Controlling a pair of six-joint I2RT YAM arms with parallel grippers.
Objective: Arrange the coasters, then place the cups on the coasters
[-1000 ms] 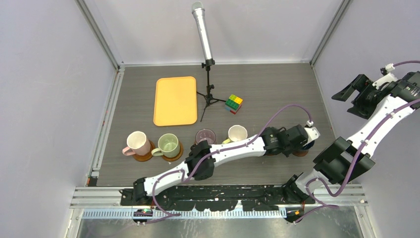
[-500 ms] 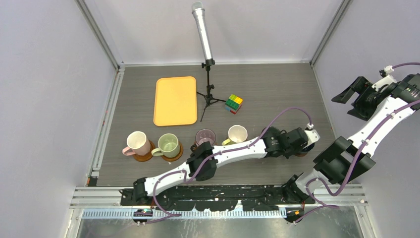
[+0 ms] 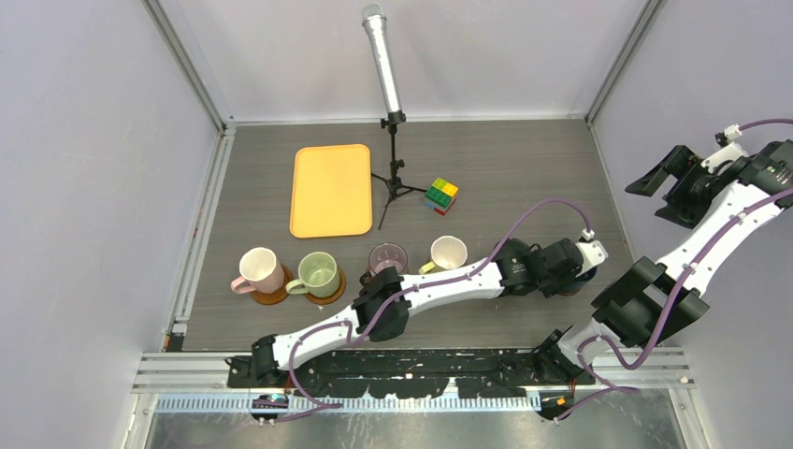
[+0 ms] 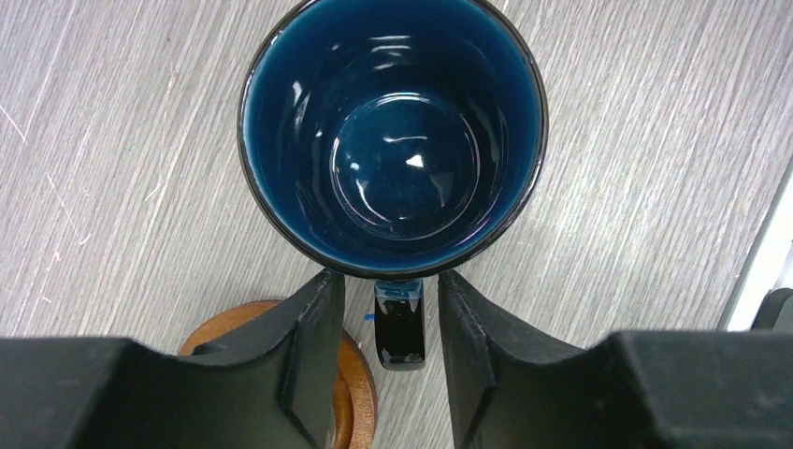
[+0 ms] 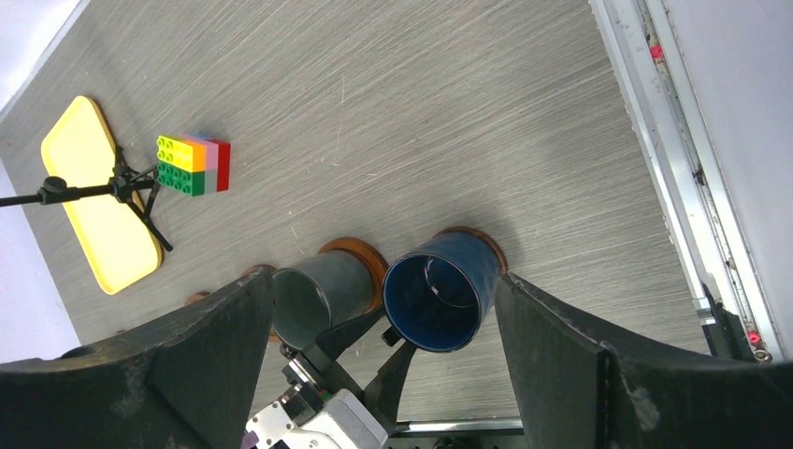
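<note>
Left fingers (image 4: 313, 346) have parted, gaps flanking navy mug (image 4: 393, 131) handle.

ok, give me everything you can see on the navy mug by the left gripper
The navy mug is glossy dark-blue ceramic, empty and upright. Its handle points at the left gripper and sits between the parted fingers, a slim gap on each side, so nothing grips it. In the right wrist view a brown coaster edge shows under it, and the dark grey-green mug stands right beside it.
</note>
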